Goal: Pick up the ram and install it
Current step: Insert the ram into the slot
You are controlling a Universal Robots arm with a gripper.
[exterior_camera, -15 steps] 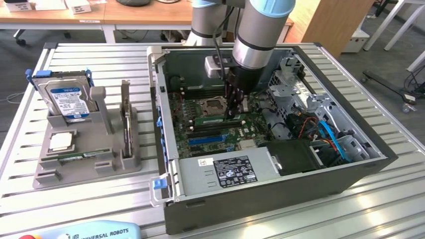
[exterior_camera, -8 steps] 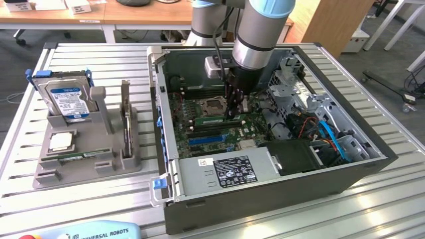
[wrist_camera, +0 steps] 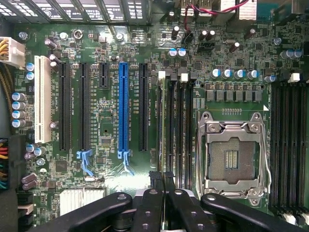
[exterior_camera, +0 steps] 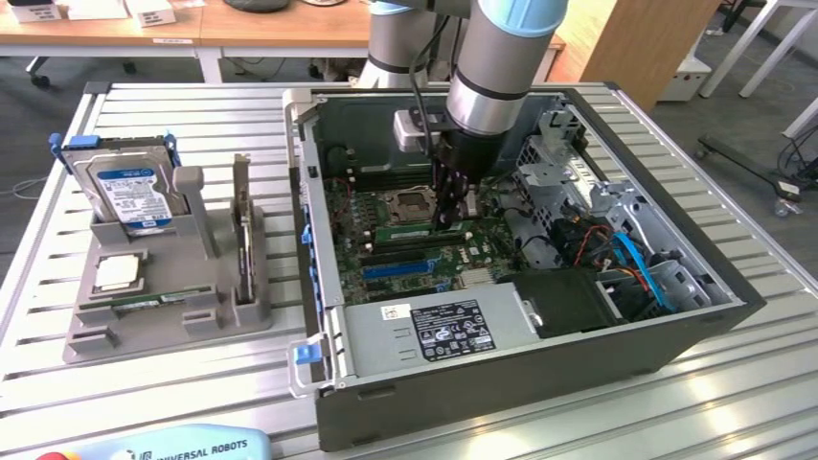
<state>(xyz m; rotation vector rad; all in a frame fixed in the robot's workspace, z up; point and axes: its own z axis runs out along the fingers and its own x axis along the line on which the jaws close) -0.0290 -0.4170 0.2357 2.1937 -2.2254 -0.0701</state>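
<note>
Exterior view's left has a grey holder (exterior_camera: 167,326) carrying a hard drive (exterior_camera: 128,187) and a thin stick (exterior_camera: 240,225) upright on edge. To its right, inside the open computer case (exterior_camera: 511,383), the gripper (exterior_camera: 450,222) points down at the memory slots beside the processor socket (exterior_camera: 406,203). Wrist view shows the ram (wrist_camera: 161,121) as a pale thin edge lying along one memory slot, with the clenched fingers (wrist_camera: 153,208) at one end of it; whether they pinch it I cannot tell.

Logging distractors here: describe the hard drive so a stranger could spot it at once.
On the slatted table, a grey parts holder sits at the exterior view's left of the open computer case. The hard drive stands upright at its far end. It alone is silver with a blue label; the processor chip before it lies flat.
</note>
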